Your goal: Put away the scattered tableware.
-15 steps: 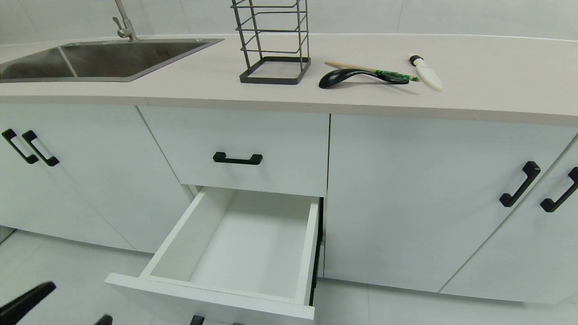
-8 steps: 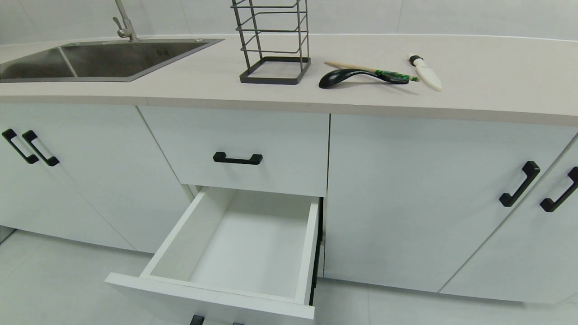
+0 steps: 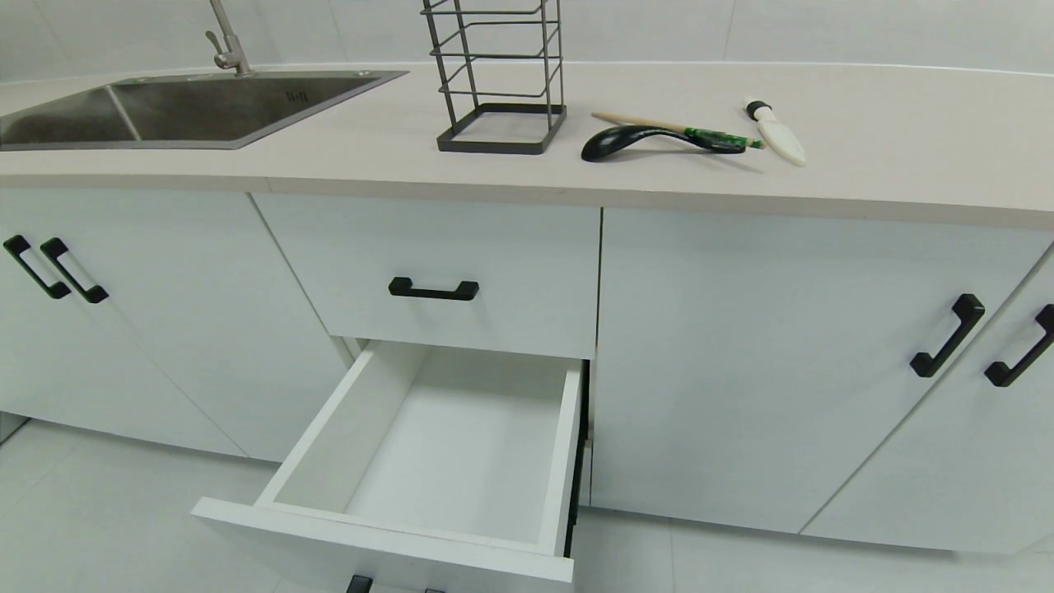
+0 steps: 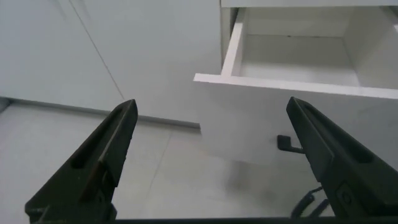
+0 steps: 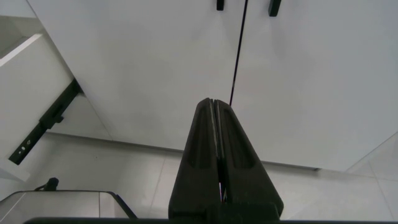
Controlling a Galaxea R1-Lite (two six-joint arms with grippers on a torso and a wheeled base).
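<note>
Up on the table (image 3: 906, 123), right of the rack (image 3: 501, 82), lie spoon (image 3: 642, 138), chopstick (image 3: 659, 125) and knife (image 3: 778, 133), well above both claws. Low by the open drawer (image 4: 292, 124) the left claw (image 4: 211, 106) hangs released; the right claw (image 5: 214, 104), clenched empty, faces cabinet doors (image 5: 298, 74).

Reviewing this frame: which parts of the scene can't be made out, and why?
Wire rack and faucet: tops cut off by the head view's upper edge.
Open drawer: front handle cut by the head view's lower edge, partly behind the left gripper in the left wrist view.
Green-ended stick: one or two, too small; the black spoon overlaps it.
White utensil: kind too small to tell.
</note>
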